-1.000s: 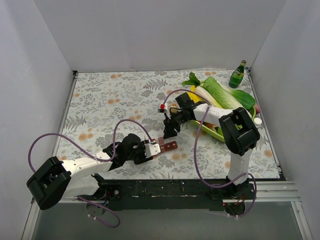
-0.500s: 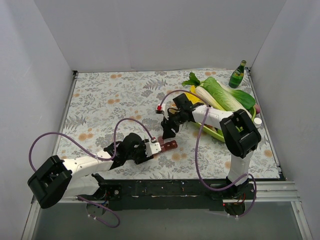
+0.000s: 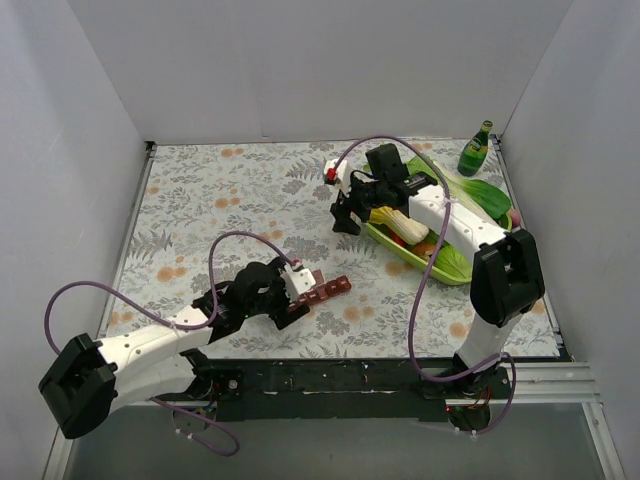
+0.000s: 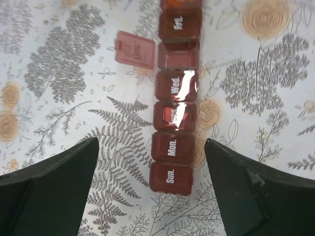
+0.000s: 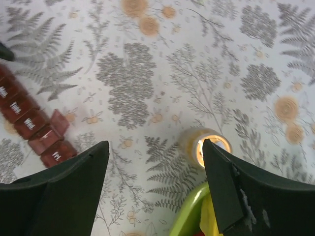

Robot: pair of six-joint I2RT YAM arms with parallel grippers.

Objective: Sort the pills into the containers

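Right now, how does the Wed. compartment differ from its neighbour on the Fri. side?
The Wed. compartment is shut; its neighbour is open, lid swung out sideways. The Wed. compartment shows white lettering on top; its neighbour shows none there. Both are dark red cubes of one strip.
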